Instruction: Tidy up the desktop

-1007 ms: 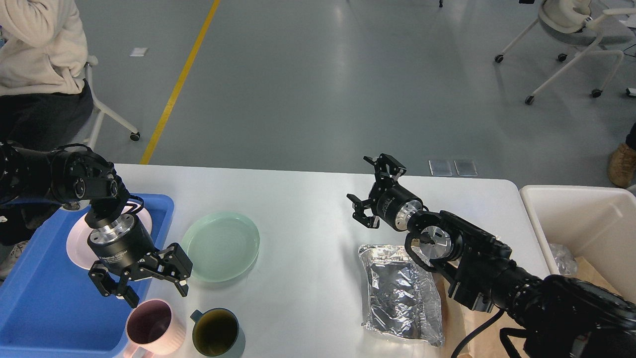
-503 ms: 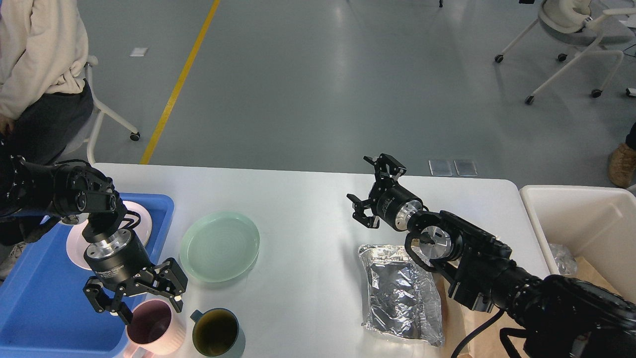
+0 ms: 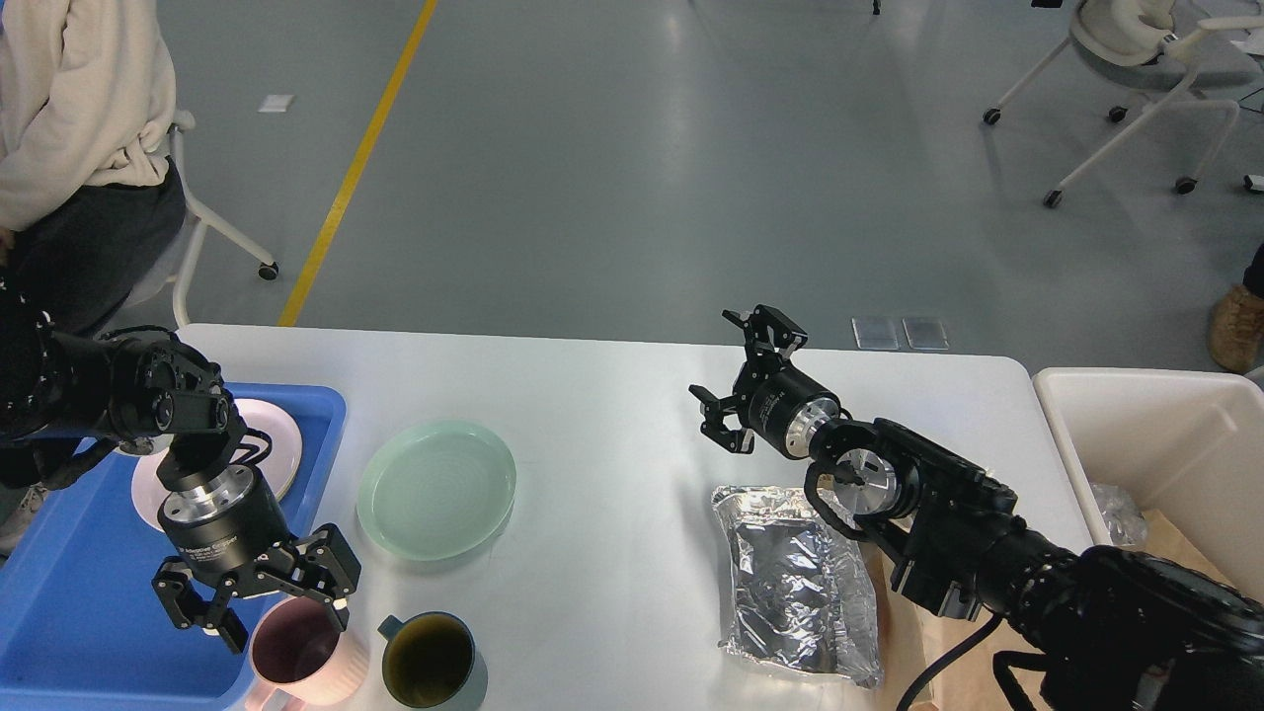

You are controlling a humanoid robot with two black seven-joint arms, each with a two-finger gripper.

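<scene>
The left gripper [image 3: 262, 602] is hanging spread, empty, over the glossy pink mug [image 3: 296, 657]. At three o'clock, crinkled foil bag [image 3: 795, 583] is lying on the smooth desktop [image 3: 602, 415]; the right gripper [image 3: 741, 380] is gaping empty.

On the bench [image 3: 612, 415] a tray [image 3: 59, 612] lies far left, holding a small plate [image 3: 281, 434]. Right of it sit a larger plate [image 3: 437, 489] and, nearer, two mugs [image 3: 296, 652] [image 3: 430, 660]. A foil bag [image 3: 795, 583] lies right, a bin [image 3: 1155, 434] beyond the bench's right end.

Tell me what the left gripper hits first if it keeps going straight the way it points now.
Most likely the pink mug. The left gripper points down and toward the near edge, open, its fingers straddling the mug's far rim. Height is hard to judge from this view, so one finger could catch the rim first.
</scene>
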